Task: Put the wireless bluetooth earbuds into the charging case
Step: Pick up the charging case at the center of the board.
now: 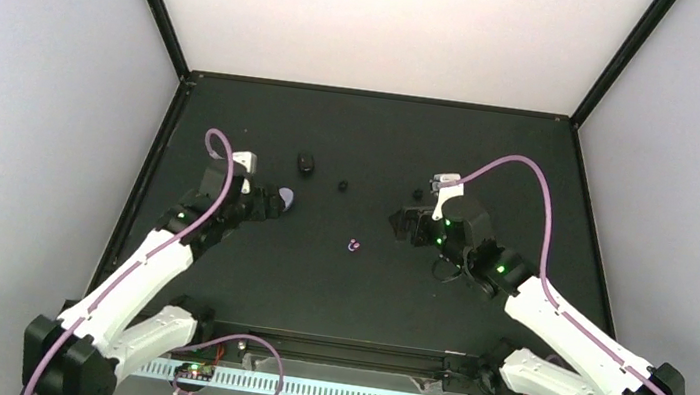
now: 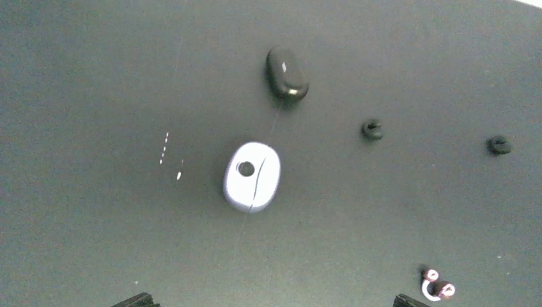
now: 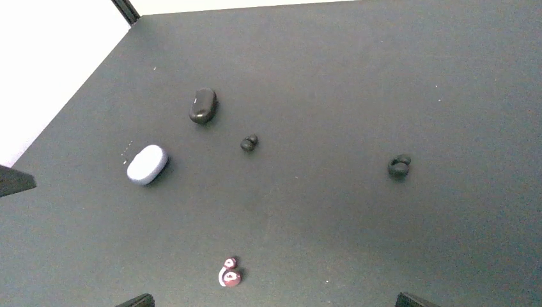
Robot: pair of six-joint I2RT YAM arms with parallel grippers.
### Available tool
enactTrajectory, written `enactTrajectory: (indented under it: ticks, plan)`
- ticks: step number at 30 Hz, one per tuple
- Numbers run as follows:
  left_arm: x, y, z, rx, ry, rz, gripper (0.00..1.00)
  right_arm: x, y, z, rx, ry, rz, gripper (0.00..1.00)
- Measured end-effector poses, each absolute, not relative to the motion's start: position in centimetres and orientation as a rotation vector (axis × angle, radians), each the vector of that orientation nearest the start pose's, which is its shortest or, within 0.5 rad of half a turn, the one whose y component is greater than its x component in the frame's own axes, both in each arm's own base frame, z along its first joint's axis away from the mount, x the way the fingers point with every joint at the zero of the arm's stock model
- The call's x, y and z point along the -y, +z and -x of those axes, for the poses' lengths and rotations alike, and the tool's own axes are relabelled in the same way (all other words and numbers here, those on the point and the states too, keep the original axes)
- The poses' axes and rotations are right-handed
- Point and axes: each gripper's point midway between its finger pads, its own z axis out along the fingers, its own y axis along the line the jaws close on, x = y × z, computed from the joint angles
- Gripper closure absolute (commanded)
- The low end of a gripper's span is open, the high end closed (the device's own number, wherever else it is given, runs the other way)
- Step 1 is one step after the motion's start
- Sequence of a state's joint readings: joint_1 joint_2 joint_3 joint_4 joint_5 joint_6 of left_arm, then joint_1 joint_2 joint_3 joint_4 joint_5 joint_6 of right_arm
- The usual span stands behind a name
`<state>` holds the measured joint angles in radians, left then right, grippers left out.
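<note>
Quick count: three earbuds and two cases on the black table [image 1: 364, 129], all lying loose, none of the earbuds in a case. Two buds are black and one is purple and white. The black case [image 1: 305, 163] sits toward the back left. The pale case [image 1: 289, 196] is just in front of it, right at the tip of the left gripper [image 1: 272, 204]. Both cases look shut as far as I can tell. The first black earbud [image 1: 342, 186] is a bit right of the cases, and the second black earbud [image 1: 417, 195] is further right, just behind the right gripper [image 1: 396, 221]. The purple-and-white earbud [image 1: 353, 246] lies in the middle, between the two arms and nearer their bases. Both grippers have their jaws spread wide and hold nothing. In the wrist views only the fingertips poke in at the bottom corners. Everything sits in the middle band of the table, well apart from the side rails and the back edge, so there's bare table all around each piece.
</note>
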<state>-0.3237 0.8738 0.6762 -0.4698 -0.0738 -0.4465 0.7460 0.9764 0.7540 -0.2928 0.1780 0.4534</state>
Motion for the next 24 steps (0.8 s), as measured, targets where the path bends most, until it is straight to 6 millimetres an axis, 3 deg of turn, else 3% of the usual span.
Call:
enactTrajectory:
  ticks: [4,6,15,24]
  plan:
    - [8.5,15.5,-29.3,-2.341,-0.309,0.213,0.01,-20.4,21.0,-26.5,-2.126,0.541,0.203,0.02]
    - [8.8,15.8,-30.2,-2.348,-0.306,0.214,0.01,-20.4,20.7,-26.3,-2.133,0.543,0.204,0.01]
    - [10.9,12.9,-37.6,-2.525,-0.193,0.141,0.07,-19.8,20.0,-25.3,-2.140,0.555,0.215,0.01]
    - [10.3,8.0,-38.8,-2.670,-0.110,0.133,0.08,-19.4,20.6,-24.5,-2.125,0.579,0.220,0.01]
